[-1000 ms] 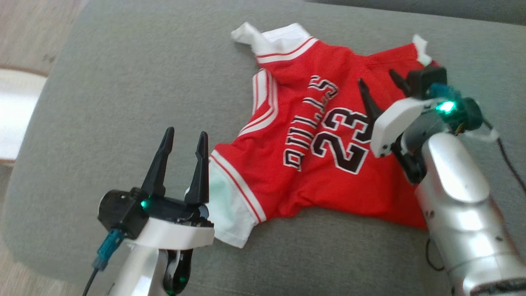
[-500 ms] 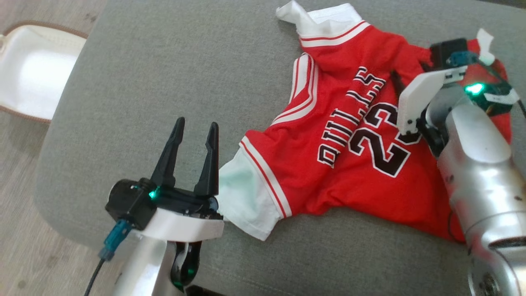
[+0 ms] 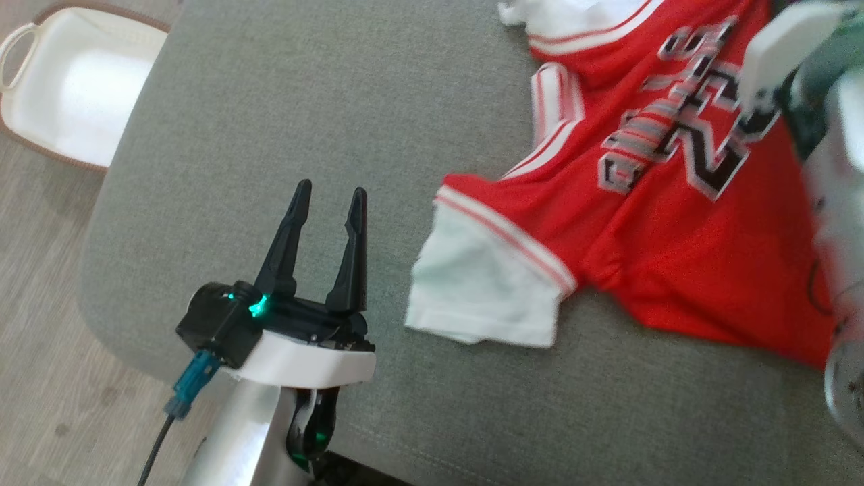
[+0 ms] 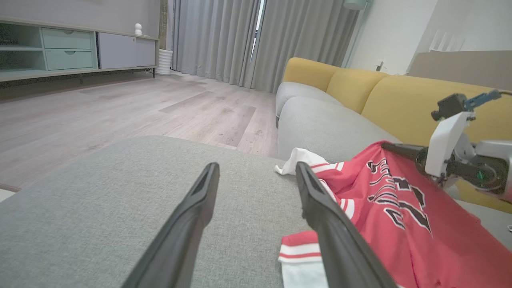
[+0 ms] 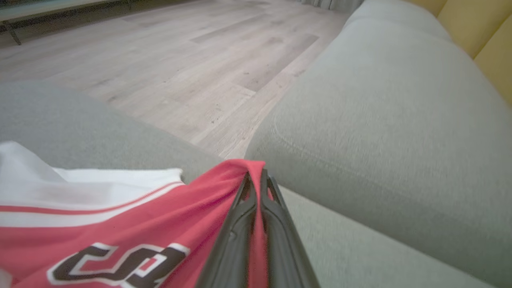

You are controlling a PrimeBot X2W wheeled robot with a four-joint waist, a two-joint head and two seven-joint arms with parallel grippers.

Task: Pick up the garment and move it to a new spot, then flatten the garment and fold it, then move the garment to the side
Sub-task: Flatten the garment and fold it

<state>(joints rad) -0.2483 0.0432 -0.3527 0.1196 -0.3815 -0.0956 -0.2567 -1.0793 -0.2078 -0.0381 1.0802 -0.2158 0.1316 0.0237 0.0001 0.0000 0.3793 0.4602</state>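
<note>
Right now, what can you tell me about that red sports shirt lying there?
The jersey is red, of thin, soft-looking fabric, with black white-edged lettering and numerals and striped red-and-white trim. A white sleeve sticks out at its near corner. It lies spread but wrinkled on the grey cushion. The right gripper is shut on one red edge, pulling it up into a peak. The left gripper is open beside the sleeve, not touching it.
</note>
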